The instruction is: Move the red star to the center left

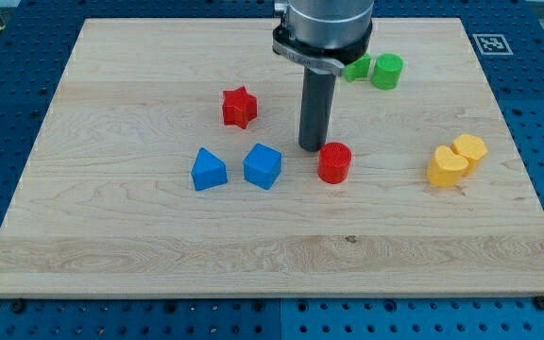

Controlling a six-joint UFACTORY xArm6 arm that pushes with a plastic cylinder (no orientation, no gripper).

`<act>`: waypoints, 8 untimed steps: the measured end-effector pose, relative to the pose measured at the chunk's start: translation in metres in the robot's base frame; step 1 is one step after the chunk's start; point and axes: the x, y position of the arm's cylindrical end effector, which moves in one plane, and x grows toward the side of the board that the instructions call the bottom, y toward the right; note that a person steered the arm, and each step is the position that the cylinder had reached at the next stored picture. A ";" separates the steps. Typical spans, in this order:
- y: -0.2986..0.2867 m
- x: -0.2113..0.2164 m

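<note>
Rod (315, 104) of the arm stands upright over the middle of the board (111, 236), and my tip (312, 147) rests on the wood just left of and slightly beyond the red cylinder (334, 162), very close to it; whether they touch I cannot tell. There are no fingers here, only the bare rod, and it holds nothing. Red star (239, 106) lies left of the tip and a little farther back, well apart from it, near the board's middle rather than its left side. Nearer and to the left sit the blue triangle (208, 170) and blue cube (263, 165), close beside each other. Far back, right of the rod, are two green blocks (386, 71), one partly hidden by the arm. At the right lie two yellow blocks (448, 166), touching.
</note>
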 end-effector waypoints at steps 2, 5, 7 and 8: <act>-0.024 -0.050; -0.158 -0.056; -0.156 -0.071; -0.118 -0.072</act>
